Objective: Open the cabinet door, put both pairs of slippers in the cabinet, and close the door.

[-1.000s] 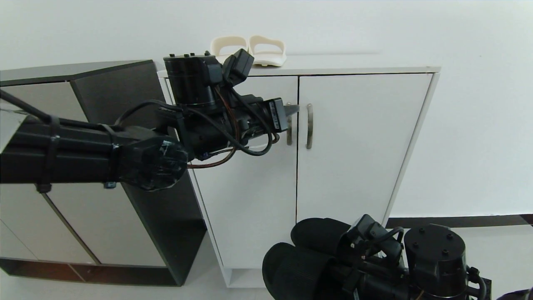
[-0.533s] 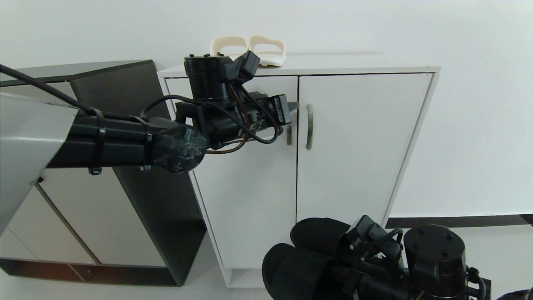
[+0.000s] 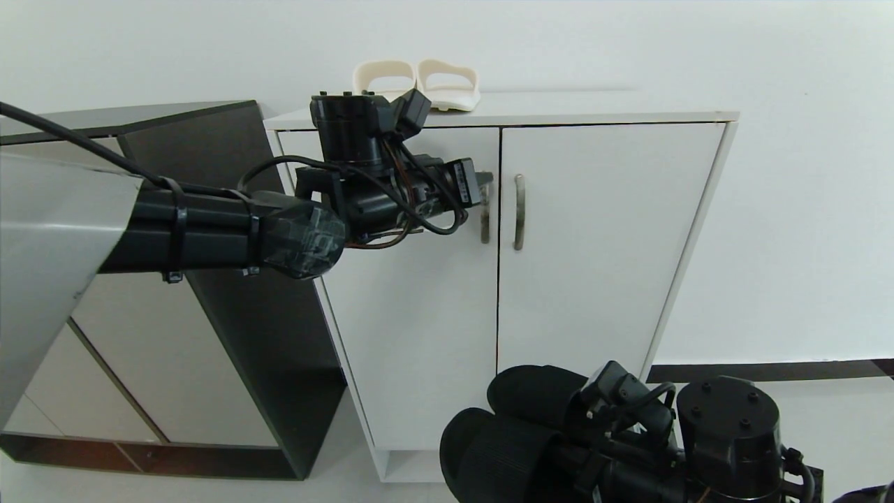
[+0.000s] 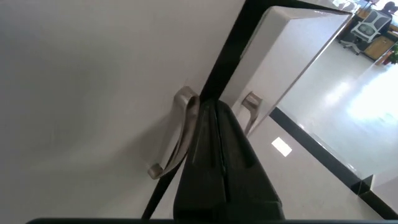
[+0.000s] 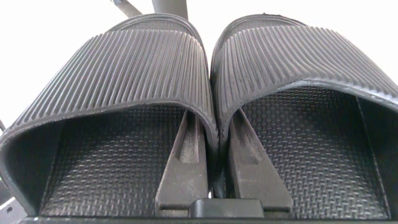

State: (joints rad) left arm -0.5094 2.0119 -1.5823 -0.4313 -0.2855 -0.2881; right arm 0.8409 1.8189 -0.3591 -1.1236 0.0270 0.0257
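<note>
A white cabinet (image 3: 601, 244) stands against the wall, both doors shut, their two handles side by side at the centre seam; a dark cabinet (image 3: 209, 140) stands just beside it on the left; low in front of the white cabinet, my right gripper (image 5: 214, 127) holds the black slippers (image 3: 517, 419), one jaw inside each slipper, clenched on the two inner walls pressed together; the cream slippers (image 3: 419, 80) sit side by side on the white cabinet's top, toward its left end; my left gripper (image 3: 487, 179) is at the upper end of the left door's handle (image 3: 484, 227), jaws pressed together, lying close against the handle.
</note>
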